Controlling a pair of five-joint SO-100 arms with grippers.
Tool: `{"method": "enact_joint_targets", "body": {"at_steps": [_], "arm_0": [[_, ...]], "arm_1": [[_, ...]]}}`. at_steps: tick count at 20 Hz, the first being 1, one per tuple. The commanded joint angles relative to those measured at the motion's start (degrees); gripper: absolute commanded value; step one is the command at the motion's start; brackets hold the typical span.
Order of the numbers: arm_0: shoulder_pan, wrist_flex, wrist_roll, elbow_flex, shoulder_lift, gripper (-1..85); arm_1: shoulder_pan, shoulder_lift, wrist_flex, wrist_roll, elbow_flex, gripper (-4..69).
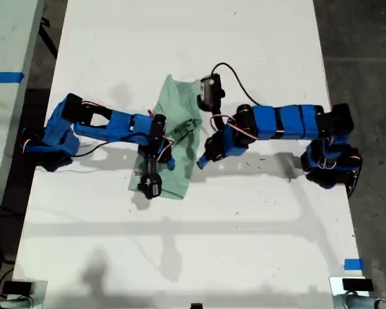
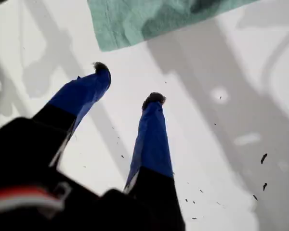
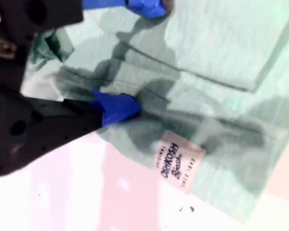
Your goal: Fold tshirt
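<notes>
While the tshirt [image 1: 175, 138] is lying folded into a narrow, wrinkled strip at mid-table [image 1: 257, 244], one more fold is probably remaining. My first gripper [image 2: 127, 84] is hovering released over bare tabletop beside the cloth. My second gripper [image 3: 135, 57] is straddling a fold, unclamped. Dark floor is bordering the white table.

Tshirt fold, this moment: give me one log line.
tshirt: layered, wrinkled, on table | my first gripper: open, over bare table beside tshirt edge | my second gripper: open, over tshirt
</notes>
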Motion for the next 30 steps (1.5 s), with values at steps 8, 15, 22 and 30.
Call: {"method": "enact_joint_targets", "body": {"at_steps": [8,15,22,30], "arm_0": [[7.47,-0.35,-8.00,35.51,49.39,25.8],[10.28,-19.16,-8.79,57.30,55.28,27.8],[10.81,-26.19,-6.50,61.44,51.42,29.1],[14.33,-33.31,-4.22,57.04,33.84,24.0]], "arm_1": [[-2.99,4.57,-0.62,1.67,-1.41,24.7],[-4.39,-10.63,-7.56,3.16,-10.20,27.8],[-5.10,-23.73,-15.64,4.48,-17.84,25.9],[-7.91,-35.51,-24.96,8.09,-21.53,24.2]]}}
